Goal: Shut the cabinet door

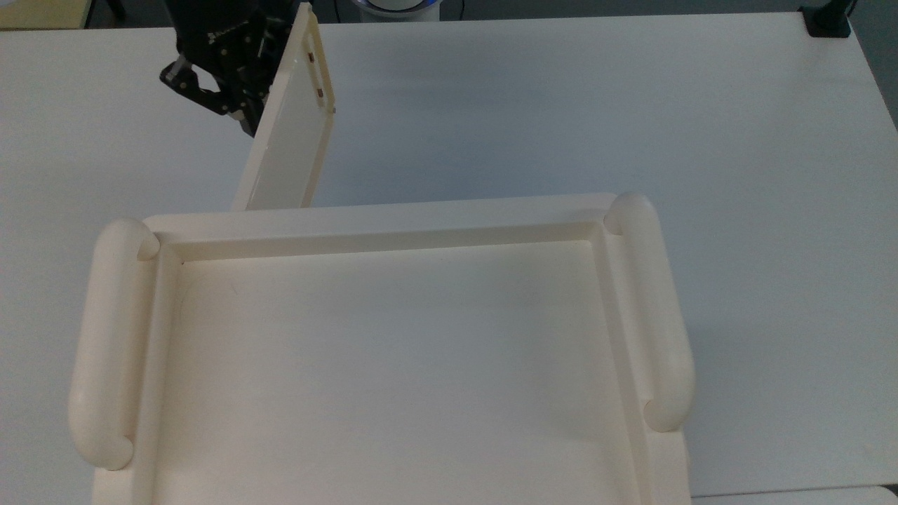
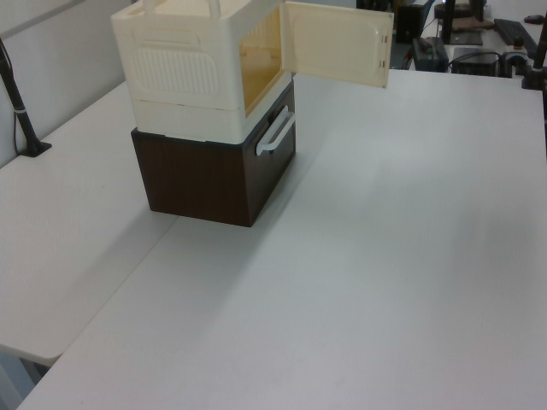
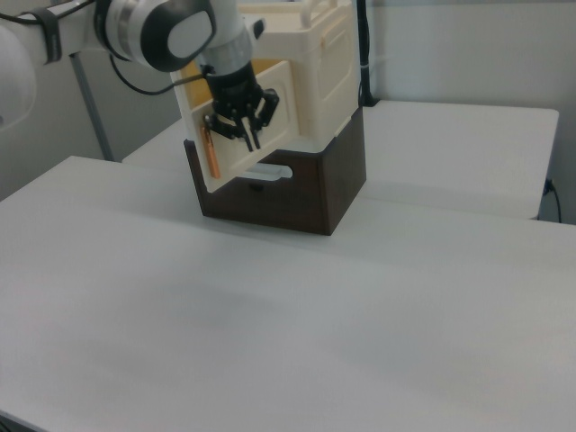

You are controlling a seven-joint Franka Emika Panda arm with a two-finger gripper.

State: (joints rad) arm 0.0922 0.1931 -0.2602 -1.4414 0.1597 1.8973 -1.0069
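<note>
I am watching the cabinet door (image 1: 291,123) standing partly open, hinged at the front corner of the cabinet (image 1: 379,337) on the top view's left and angling away from the cabinet's open front, with its copper handle (image 3: 211,148) on the outer face near the free edge. The gripper (image 3: 241,121) is pressing against that outer face, just beside the handle on the cabinet side of it, and its jaws are looking spread a little with nothing between them. My worry is that I am pushing on a flat panel and not gripping it: if the fingertips are sliding toward the hinge or off the free edge as the door is swinging, contact could be lost and the door could stop short of the cabinet front. A harder shove could also be nudging the cabinet on the dark brown drawer unit (image 2: 218,175) it is sitting on, or pushing the whole stack across the white surface (image 2: 385,256). A fingertip might equally be getting caught against the cabinet frame as the gap closes.
</note>
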